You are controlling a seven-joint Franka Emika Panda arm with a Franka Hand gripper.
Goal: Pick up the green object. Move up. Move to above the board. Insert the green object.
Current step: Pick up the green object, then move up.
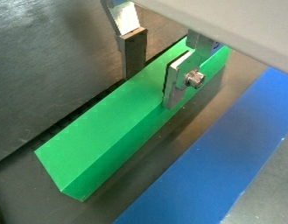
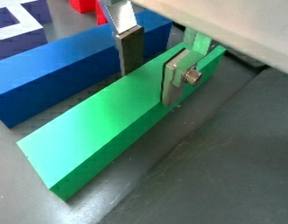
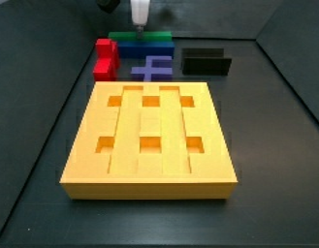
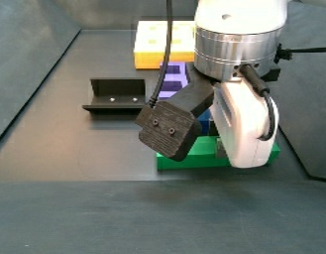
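The board (image 3: 148, 136) fills the middle of a side view, its six square holes and grooves all empty, so insertion is not yet done. The green object (image 1: 129, 118) lies flat on the dark floor at the top centre of that side view, beside the blue block (image 2: 64, 66), well apart from the board. The claw (image 2: 152, 66) straddles the bar, one finger on each long side; whether the pads press it I cannot tell. By my reading, lifting, carrying and inserting remain.

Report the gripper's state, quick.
Gripper: down at the green object, one finger on each side, apparently closed on it; bar on the floor.
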